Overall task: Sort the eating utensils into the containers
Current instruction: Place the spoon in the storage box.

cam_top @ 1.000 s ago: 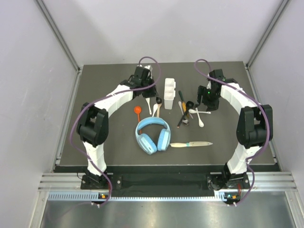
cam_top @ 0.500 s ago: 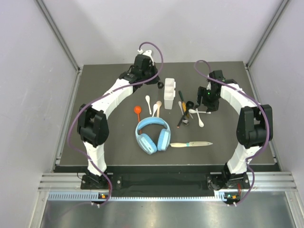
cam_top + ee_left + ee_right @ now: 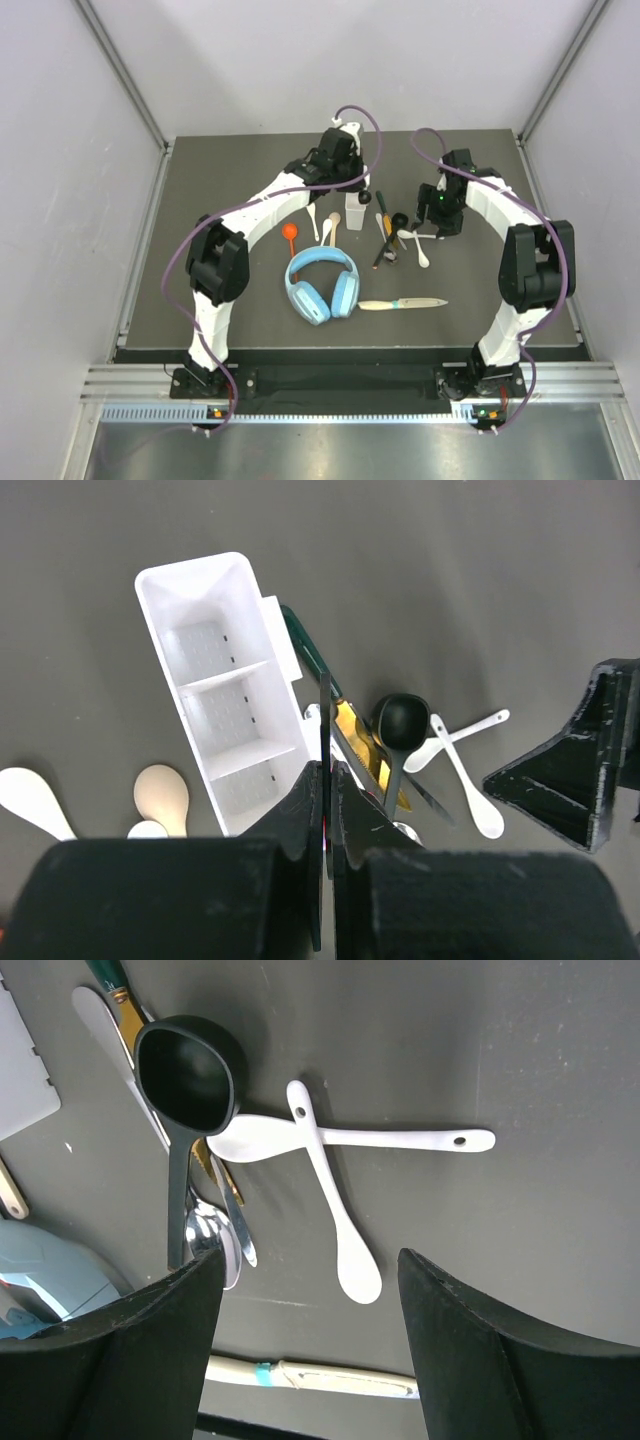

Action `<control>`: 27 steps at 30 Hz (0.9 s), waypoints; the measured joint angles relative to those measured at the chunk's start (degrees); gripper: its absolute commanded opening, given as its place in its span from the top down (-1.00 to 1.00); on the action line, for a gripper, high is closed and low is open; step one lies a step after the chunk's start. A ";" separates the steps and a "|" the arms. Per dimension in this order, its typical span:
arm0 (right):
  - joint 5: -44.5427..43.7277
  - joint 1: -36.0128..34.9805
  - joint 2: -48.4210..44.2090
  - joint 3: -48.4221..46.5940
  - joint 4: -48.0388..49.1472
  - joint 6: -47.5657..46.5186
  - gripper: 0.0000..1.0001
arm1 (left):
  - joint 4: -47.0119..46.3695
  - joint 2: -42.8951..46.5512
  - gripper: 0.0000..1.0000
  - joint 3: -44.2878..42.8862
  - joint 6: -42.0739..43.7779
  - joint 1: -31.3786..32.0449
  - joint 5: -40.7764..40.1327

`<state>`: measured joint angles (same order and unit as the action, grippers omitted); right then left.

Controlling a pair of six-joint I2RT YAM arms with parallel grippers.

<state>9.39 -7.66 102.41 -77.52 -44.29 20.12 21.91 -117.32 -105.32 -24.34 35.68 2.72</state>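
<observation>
Cutlery lies scattered around a small white caddy (image 3: 220, 700), which stands at twelve o'clock of the light-blue headphones (image 3: 322, 283). An orange-red spoon (image 3: 289, 232) sits at the headphones' eleven o'clock. A white spoon (image 3: 30, 798) and a beige spoon (image 3: 162, 795) lie at the caddy's nine o'clock. The caddy is a long box with three perforated compartments in a row. The left gripper (image 3: 325, 770) hangs over its far end, jaws pressed together on a thin dark handle (image 3: 325, 720) seen edge-on. At the caddy's three o'clock a green-handled knife (image 3: 305, 655), a black scoop spoon (image 3: 190, 1075) and a metal spoon (image 3: 215, 1240) lie bunched. Further toward three o'clock are two crossed white spoons (image 3: 330, 1200). The right gripper (image 3: 312, 1260) hovers above them, jaws spread wide. A wooden-handled knife (image 3: 403, 303) lies at the headphones' four o'clock.
</observation>
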 measured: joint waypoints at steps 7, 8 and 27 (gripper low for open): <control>0.66 0.22 0.00 0.26 -0.02 -0.02 -0.41 | 0.39 -0.28 1.00 0.00 0.76 -0.20 -1.16; 0.76 0.24 -0.02 0.26 0.00 0.00 -0.40 | 0.42 -0.31 1.00 0.00 0.85 -0.31 -1.20; 1.38 0.35 -0.02 0.26 0.02 0.00 -0.40 | 0.46 -0.33 1.00 3.23 3.63 -0.11 -6.34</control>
<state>10.76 -7.31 102.39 -77.25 -44.27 20.12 22.37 -117.64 -102.08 -20.71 35.57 -3.62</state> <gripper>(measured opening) 0.701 0.025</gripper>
